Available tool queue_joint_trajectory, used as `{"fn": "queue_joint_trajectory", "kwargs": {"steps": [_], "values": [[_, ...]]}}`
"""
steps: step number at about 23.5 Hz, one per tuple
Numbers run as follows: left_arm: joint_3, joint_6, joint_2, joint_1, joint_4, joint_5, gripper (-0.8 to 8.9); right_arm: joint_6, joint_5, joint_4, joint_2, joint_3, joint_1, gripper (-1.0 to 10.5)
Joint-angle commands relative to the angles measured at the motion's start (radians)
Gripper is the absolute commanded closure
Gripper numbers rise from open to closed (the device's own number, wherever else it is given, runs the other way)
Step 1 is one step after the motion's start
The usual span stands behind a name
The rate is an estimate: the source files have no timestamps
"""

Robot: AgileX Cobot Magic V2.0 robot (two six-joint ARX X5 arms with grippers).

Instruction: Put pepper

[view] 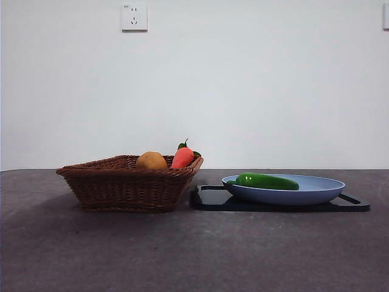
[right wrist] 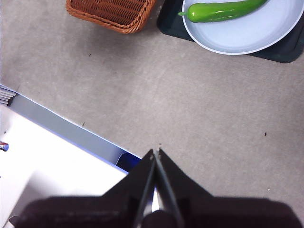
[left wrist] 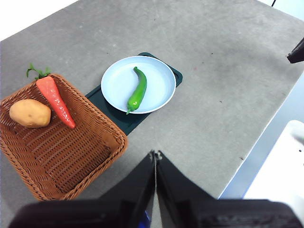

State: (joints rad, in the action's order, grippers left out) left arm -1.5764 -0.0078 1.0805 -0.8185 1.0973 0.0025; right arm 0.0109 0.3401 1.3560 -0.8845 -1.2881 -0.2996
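The glossy green pepper (view: 267, 181) (left wrist: 137, 90) (right wrist: 222, 10) lies on a light blue plate (view: 316, 188) (left wrist: 159, 71) (right wrist: 247, 35), which rests on a black tray (view: 209, 198) (left wrist: 116, 116) (right wrist: 280, 50). Neither gripper shows in the front view. My left gripper (left wrist: 155, 154) is shut and hangs high over the table's near side, well away from the pepper. Over bare table short of the plate, my right gripper (right wrist: 156, 152) is shut too, with nothing in it.
A brown wicker basket (view: 121, 188) (left wrist: 90, 161) (right wrist: 111, 14) stands left of the tray, holding a potato (view: 151, 160) (left wrist: 29, 113) and a carrot (view: 182, 157) (left wrist: 56, 99). The table's edge (left wrist: 247, 156) (right wrist: 71, 130) runs close under both grippers.
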Motion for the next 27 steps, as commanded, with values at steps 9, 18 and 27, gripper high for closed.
{"fn": "queue_joint_trajectory", "kwargs": {"steps": [9,18,27], "values": [[-0.018,0.005,0.008,-0.005,-0.043,-0.002,8.05,-0.003,-0.003,0.011,-0.005,-0.016,-0.003,9.4],[-0.011,0.122,-0.123,0.262,-0.316,-0.070,8.05,-0.003,-0.003,0.011,-0.005,-0.016,-0.003,9.4],[0.318,0.177,-0.435,0.627,-0.684,-0.055,8.05,-0.003,-0.003,0.011,-0.005,-0.016,-0.003,9.4]]}}
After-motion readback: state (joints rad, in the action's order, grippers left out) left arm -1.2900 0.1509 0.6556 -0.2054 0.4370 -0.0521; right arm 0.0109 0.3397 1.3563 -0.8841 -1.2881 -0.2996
